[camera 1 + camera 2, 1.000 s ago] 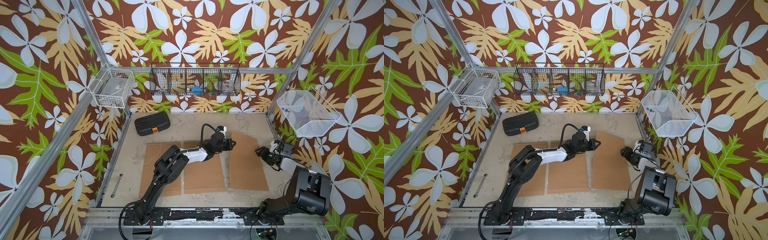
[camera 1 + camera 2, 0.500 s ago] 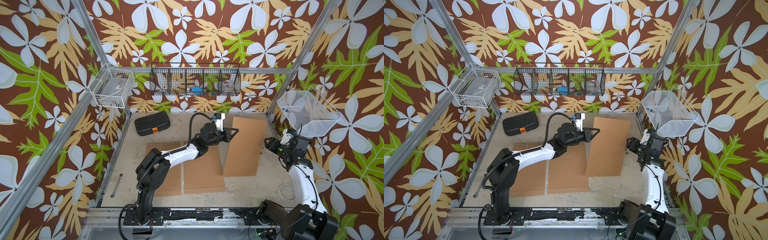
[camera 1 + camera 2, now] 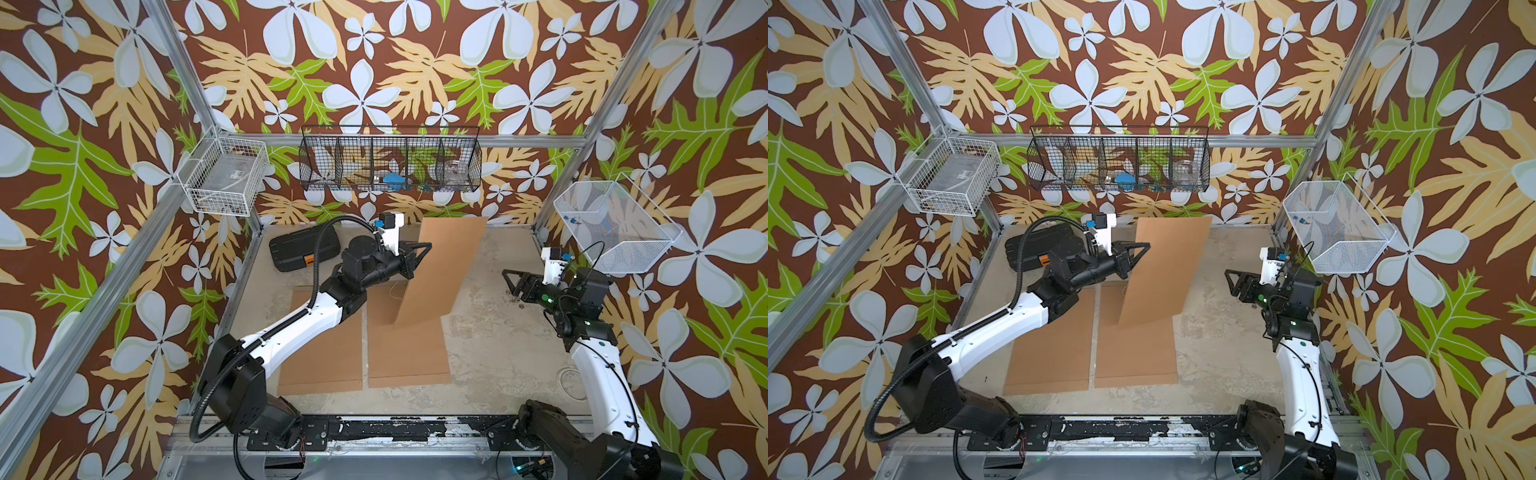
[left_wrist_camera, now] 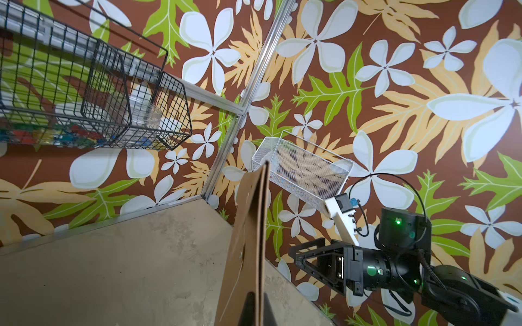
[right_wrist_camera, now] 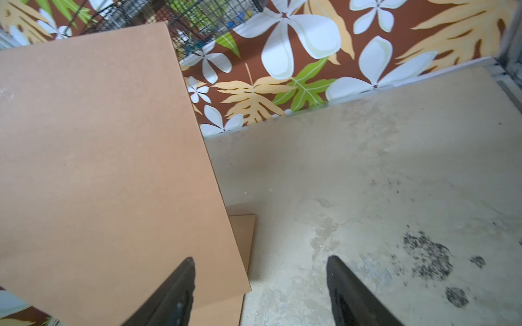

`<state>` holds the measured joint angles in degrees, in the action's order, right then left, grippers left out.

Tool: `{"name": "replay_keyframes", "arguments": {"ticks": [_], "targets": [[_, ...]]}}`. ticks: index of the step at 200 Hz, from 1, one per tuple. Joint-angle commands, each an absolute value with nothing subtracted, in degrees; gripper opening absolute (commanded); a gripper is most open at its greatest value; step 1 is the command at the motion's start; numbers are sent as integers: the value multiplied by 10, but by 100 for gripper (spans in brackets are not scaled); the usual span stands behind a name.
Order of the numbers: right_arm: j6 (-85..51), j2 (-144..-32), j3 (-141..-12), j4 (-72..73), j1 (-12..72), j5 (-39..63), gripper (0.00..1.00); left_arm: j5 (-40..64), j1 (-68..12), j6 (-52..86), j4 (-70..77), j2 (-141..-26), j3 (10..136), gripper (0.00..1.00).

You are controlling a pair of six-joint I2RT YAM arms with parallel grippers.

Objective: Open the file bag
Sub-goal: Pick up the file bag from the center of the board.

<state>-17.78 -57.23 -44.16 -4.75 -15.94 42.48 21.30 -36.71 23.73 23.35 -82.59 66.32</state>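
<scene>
Pinching the light, stiff-looking file bag (image 3: 440,270) by its 9 o'clock edge, the left gripper (image 3: 417,262) held it raised over the table (image 3: 498,345) centre, and the spread, empty right gripper (image 3: 509,283) at 3 o'clock would best take its free edge.

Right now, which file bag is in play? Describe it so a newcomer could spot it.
Below the black wire basket on the back wall, two flat file bags lie side by side on the table. The raised file bag is the one: same brown, but up on edge and tilted, pinched by the left end effector.
</scene>
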Motion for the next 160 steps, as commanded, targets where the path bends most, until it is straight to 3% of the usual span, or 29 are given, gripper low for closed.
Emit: {"name": "replay_keyframes", "arguments": {"ticks": [1, 79, 160], "targets": [[-182, -576, -440, 7, -142, 493, 76, 230, -348, 223, 227, -789, 647, 0], [-168, -596, -450, 83, -30, 565, 80, 331, -316, 266, 262, -706, 578, 0], [-165, -649, -470, 93, 17, 611, 81, 413, -273, 403, 464, -695, 506, 0]]}}
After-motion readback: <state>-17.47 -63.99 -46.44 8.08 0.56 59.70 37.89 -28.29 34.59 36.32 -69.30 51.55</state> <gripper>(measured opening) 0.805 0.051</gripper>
